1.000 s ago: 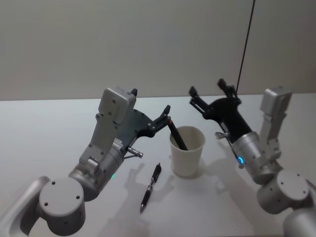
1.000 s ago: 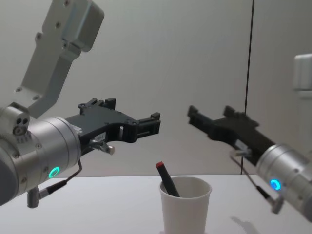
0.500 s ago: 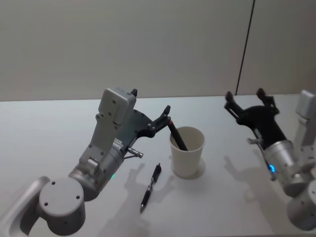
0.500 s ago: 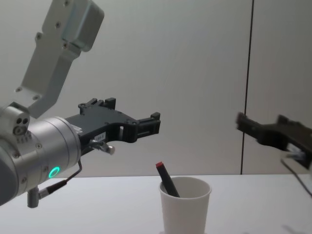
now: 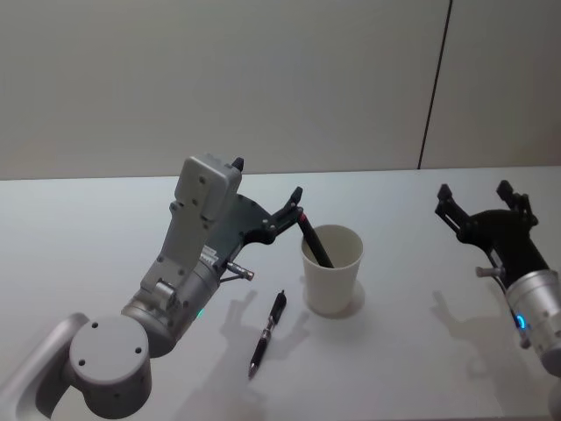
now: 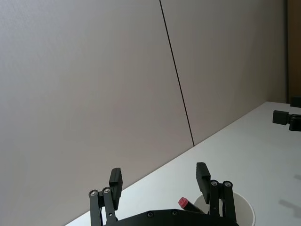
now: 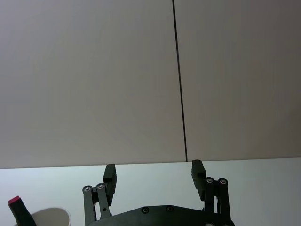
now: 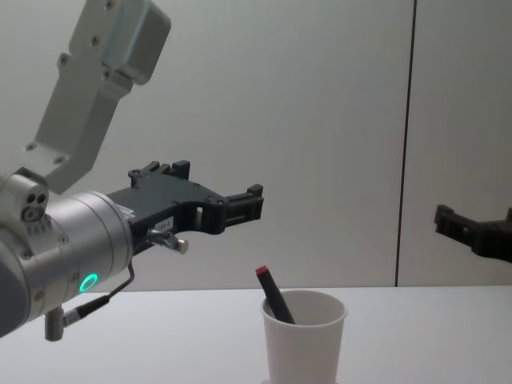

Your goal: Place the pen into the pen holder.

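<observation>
- Logging left gripper [image 5: 296, 206] at centre of head view: jaws spread wide, nothing between them, tips just beside the upper end of the pen [image 5: 313, 241].
- Noted pen, red-tipped, standing tilted inside the pen holder [image 5: 333, 282], upper end leaning over the rim toward frame left.
- Confirmed from left wrist view: fingers parted, red tip and cup rim just beyond them at the bottom edge.
- Spotted second pen [image 5: 267, 331] lying flat on the table [image 5: 105, 228], lower centre of head view, near the cup's base but apart from it.
- Placed right gripper [image 5: 473, 195] at right edge of head view, fingers apart, empty, well apart from the cup.
- Judged step: release of the first pen looks complete; insertion done for that one.
- Next move, as judged: raise left gripper straight clear, avoiding the leaning pen and the light cup.
- If second pen is also wanted: descend at lower centre, set jaws across the barrel, close low against the table.
</observation>
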{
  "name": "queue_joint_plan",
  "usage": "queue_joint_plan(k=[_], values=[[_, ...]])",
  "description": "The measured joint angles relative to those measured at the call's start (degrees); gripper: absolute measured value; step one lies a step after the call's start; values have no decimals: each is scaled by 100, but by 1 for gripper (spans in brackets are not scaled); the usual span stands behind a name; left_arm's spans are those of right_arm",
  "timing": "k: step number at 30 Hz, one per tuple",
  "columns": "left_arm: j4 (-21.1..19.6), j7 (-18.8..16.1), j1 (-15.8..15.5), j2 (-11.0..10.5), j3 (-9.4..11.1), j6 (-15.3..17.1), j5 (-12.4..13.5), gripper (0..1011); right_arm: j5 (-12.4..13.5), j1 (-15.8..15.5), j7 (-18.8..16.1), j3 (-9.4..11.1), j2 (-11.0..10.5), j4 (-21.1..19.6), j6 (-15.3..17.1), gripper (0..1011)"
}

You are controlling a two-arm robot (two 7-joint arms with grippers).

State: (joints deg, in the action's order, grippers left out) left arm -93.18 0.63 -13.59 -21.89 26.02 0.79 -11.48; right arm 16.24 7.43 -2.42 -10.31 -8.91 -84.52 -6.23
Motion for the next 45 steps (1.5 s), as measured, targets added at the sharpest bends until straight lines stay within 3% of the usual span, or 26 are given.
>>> queue_joint_plan(k=[12, 22, 30, 45], values=[[0, 6, 11, -1, -6, 9, -26, 1000, -26, -207, 166, 47, -101, -292, 221, 1001], [-27, 67, 73, -33, -61, 272, -406, 1000, -32, -270, 216, 62, -131, -384, 291, 1001], [-50, 139, 116, -53, -115, 661, -817, 1000, -38, -298, 239, 67, -144, -427, 320, 1002], [-83, 220, 114, -40, -189, 1914, -1477, 1000, -40, -318, 253, 74, -153, -454, 341, 1002]])
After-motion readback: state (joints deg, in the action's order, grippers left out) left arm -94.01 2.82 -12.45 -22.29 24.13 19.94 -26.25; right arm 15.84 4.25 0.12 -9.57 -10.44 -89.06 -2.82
